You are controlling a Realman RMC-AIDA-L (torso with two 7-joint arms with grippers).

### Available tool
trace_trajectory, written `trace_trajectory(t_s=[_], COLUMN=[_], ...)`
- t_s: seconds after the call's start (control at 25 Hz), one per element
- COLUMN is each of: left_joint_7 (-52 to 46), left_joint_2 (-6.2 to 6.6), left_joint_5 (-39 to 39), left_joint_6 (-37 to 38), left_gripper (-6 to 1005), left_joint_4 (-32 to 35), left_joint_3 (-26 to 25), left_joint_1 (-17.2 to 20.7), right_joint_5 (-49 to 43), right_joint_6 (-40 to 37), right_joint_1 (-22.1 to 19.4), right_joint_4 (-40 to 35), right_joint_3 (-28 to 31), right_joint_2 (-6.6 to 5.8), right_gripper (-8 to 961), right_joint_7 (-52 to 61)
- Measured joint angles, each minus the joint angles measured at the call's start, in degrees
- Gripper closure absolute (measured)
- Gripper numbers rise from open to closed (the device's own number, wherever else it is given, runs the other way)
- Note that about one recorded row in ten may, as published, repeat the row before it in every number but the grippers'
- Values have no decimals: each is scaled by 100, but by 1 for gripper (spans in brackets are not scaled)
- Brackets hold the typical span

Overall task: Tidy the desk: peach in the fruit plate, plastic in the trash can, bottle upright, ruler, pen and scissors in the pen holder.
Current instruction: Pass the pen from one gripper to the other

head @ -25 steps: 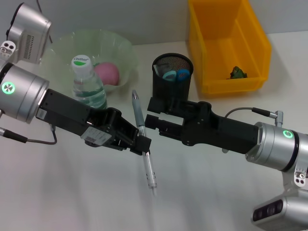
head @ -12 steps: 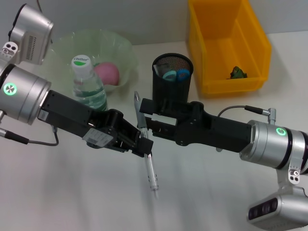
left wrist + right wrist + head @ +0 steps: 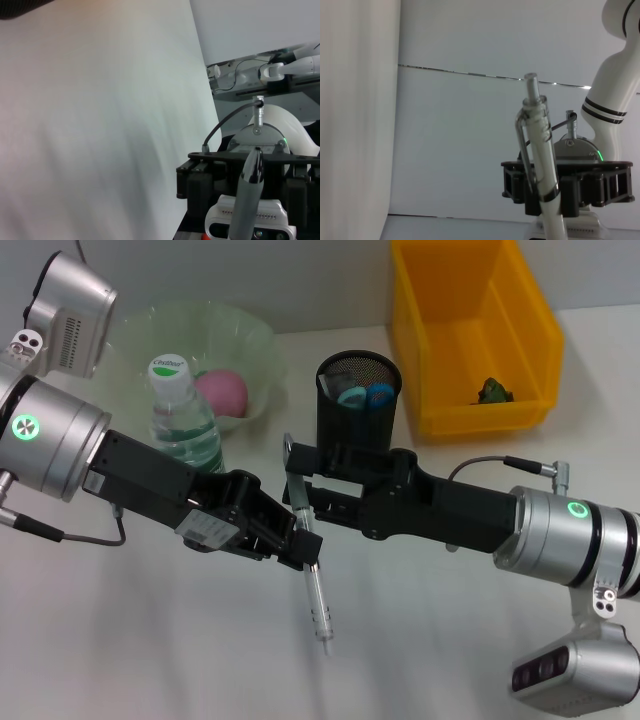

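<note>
My left gripper (image 3: 304, 550) is shut on the middle of the pen (image 3: 311, 585), a clear one held tilted above the table. The pen also shows close up in the right wrist view (image 3: 540, 165) and in the left wrist view (image 3: 248, 200). The right gripper (image 3: 299, 482) is open, its fingers on either side of the pen's upper end. Behind it stands the black mesh pen holder (image 3: 358, 425) with blue scissors handles (image 3: 366, 395) inside. The bottle (image 3: 183, 425) stands upright. The pink peach (image 3: 222, 392) lies in the green fruit plate (image 3: 130, 330). The ruler is hidden.
A yellow bin (image 3: 470, 330) stands at the back right with a small green piece of plastic (image 3: 492, 390) in it. Both arms cross the middle of the table, close to the bottle and the pen holder.
The right gripper has moved left, from beside the pen to around its upper end. The left gripper with the pen has shifted slightly toward the front right.
</note>
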Motion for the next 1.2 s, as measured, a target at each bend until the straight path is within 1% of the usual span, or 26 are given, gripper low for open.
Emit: trace_trajectory(t_s=[0.36, 0.56, 0.8, 1.2], left_joint_7=[7, 8, 8, 11], left_joint_2=[3, 0, -3, -3], left_joint_5=[0, 0, -1, -21], left_joint_6=[-7, -15, -21, -12], left_gripper=[811, 810, 809, 807], left_joint_4=[0, 0, -1, 0], left_joint_3=[0, 33, 44, 43], left_joint_1=[-7, -8, -10, 30], right_joint_5=[1, 1, 1, 15], right_joint_6=[7, 7, 3, -49], right_joint_1=[32, 47, 47, 30], right_joint_4=[48, 50, 50, 56], right_joint_3=[-12, -51, -55, -51], right_joint_2=[-2, -2, -2, -2], right_gripper=[396, 573, 760, 789], right_joint_7=[-36, -48, -57, -63])
